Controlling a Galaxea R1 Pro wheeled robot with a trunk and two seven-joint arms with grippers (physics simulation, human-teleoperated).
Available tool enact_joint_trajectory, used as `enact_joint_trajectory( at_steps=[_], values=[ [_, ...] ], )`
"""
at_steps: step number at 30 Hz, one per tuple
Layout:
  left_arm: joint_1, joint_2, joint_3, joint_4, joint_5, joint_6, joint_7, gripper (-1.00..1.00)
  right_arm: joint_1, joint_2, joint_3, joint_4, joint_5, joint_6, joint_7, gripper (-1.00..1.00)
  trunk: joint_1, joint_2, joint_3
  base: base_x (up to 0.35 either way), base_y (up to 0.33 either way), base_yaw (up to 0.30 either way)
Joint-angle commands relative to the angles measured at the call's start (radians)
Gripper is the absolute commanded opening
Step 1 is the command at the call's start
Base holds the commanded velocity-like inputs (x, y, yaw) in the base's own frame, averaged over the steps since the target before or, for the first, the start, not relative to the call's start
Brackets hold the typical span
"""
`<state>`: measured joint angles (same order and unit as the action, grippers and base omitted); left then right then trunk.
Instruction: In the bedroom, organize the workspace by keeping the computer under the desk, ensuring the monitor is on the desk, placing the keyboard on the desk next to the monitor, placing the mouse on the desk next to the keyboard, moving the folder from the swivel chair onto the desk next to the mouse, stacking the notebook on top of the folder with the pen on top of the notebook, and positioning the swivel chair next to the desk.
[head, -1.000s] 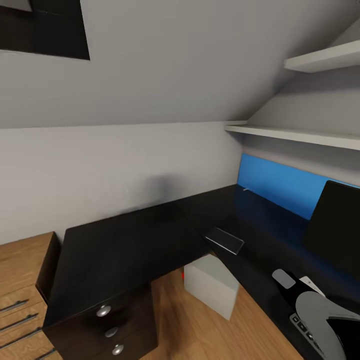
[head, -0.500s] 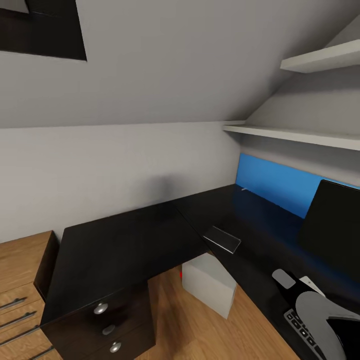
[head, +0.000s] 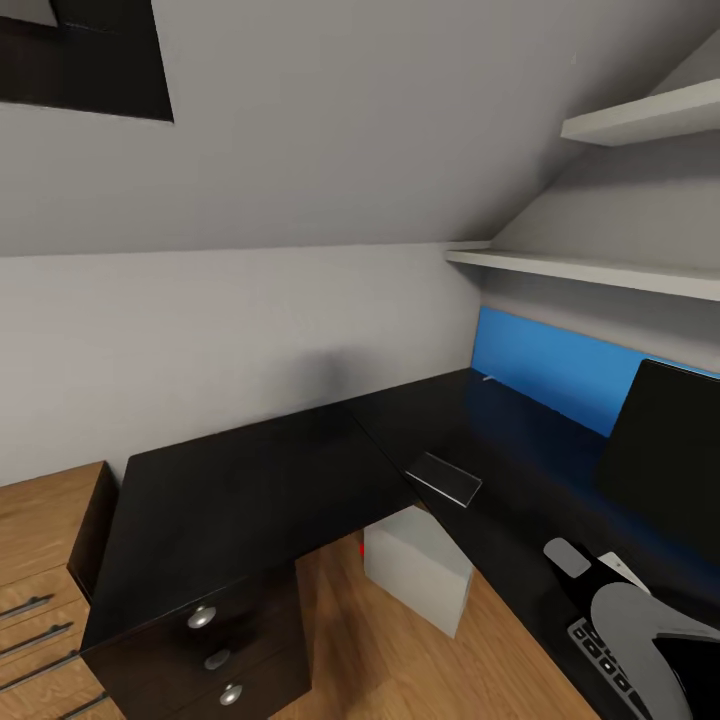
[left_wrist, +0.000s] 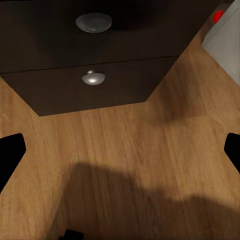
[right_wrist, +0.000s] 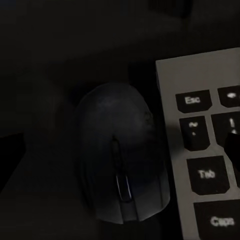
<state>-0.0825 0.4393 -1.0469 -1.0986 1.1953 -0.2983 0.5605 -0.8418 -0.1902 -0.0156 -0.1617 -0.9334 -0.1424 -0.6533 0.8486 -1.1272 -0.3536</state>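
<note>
- Right arm, lower right of the head view: grey and black links lie over the near end of the table (head: 250, 490). The right pincer is open; in the right wrist view dark fingertips show at the left and right edges, wide apart.
- Mouse (right_wrist: 122, 167), centre of the right wrist view: dark, resting on the table top just beside the keyboard (right_wrist: 210, 150), whose Esc, Tab and Caps keys are legible. In the head view the keyboard (head: 600, 655) shows at the lower right edge, partly behind the arm.
- Left pincer, left wrist view: two dark fingertips (left_wrist: 10, 152) stand at opposite frame edges, wide apart and gripping nothing, above the wood floor (left_wrist: 125, 150) near the drawers (left_wrist: 92, 50) with silver knobs.
- Computer (head: 420, 565), lower centre of the head view: grey tower with a red spot, standing on the floor under the table's inner corner.
- Thin dark rectangular item, probably the notebook (head: 445, 478), centre right: flat on the table, well apart from the keyboard.
- Monitor (head: 665, 455), right edge: upright on the table before a blue back panel (head: 545, 365).
- Step in hand, as judged: mouse placement beside the keyboard appears complete. The next move calls for withdrawing the right arm and fetching the folder from the swivel chair.
</note>
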Motion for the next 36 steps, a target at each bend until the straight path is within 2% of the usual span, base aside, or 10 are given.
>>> enact_joint_trajectory(
  at_steps=[1, 11, 17, 19, 22, 23, 24, 29, 34, 36],
  values=[
    [-0.002, 0.001, -0.005, -0.001, 0.007, -0.007, 0.004, 1.0, 0.0, 0.0, -0.001, -0.002, -0.005, -0.005, -0.002, 1.0, 0.0, -0.001, -0.001, 0.0, 0.0, 0.0],
    [-0.002, -0.003, -0.006, 0.008, 0.04, -0.006, 0.003, 1.0, 0.0, 0.018, 0.003, -0.009, 0.0, -0.008, -0.007, 1.0, 0.0, -0.001, -0.001, 0.0, 0.0, 0.071],
    [-0.002, -0.061, -0.002, 0.089, 0.04, -0.005, 0.001, 1.0, 0.0, 0.048, 0.008, -0.006, 0.012, -0.082, -0.008, 1.0, 0.0, -0.001, -0.001, 0.0, 0.0, 0.255],
    [-0.002, -0.065, -0.001, 0.093, 0.04, -0.005, 0.001, 1.0, 0.0, 0.056, 0.009, -0.005, 0.024, -0.105, -0.008, 1.0, 0.0, -0.001, -0.001, 0.0, 0.0, 0.272],
    [-0.002, -0.069, -0.002, 0.1, 0.041, -0.005, 0.001, 1.0, 0.0, 0.085, 0.01, -0.003, 0.082, -0.155, -0.01, 1.0, 0.0, -0.001, -0.001, 0.0, 0.0, 0.275],
    [-0.002, -0.071, -0.002, 0.102, 0.041, -0.005, 0.002, 1.0, 0.001, 0.122, 0.01, -0.001, 0.156, -0.201, -0.011, 1.0, 0.0, -0.001, -0.001, 0.0, 0.0, 0.278],
    [-0.002, -0.072, -0.002, 0.102, 0.041, -0.004, 0.002, 1.0, 0.001, 0.137, 0.01, 0.001, 0.183, -0.224, -0.011, 1.0, 0.0, -0.001, -0.001, 0.0, 0.0, 0.279],
    [-0.002, -0.073, -0.002, 0.104, 0.041, -0.003, 0.003, 1.0, 0.003, 0.181, 0.009, 0.035, 0.301, -0.284, -0.009, 1.0, 0.0, -0.001, -0.001, 0.0, 0.0, 0.281],
    [-0.002, -0.075, -0.002, 0.119, 0.041, -0.002, 0.003, 1.0, 0.003, 0.203, 0.009, 0.054, 0.35, -0.298, -0.003, 1.0, 0.0, -0.001, -0.001, 0.0, 0.0, 0.285],
    [-0.002, -0.103, 0.002, 0.177, 0.041, -0.001, 0.001, 1.0, 0.004, 0.217, 0.009, 0.092, 0.394, -0.302, 0.022, 1.0, 0.0, -0.001, -0.001, 0.0, 0.0, 0.287]
  ],
)
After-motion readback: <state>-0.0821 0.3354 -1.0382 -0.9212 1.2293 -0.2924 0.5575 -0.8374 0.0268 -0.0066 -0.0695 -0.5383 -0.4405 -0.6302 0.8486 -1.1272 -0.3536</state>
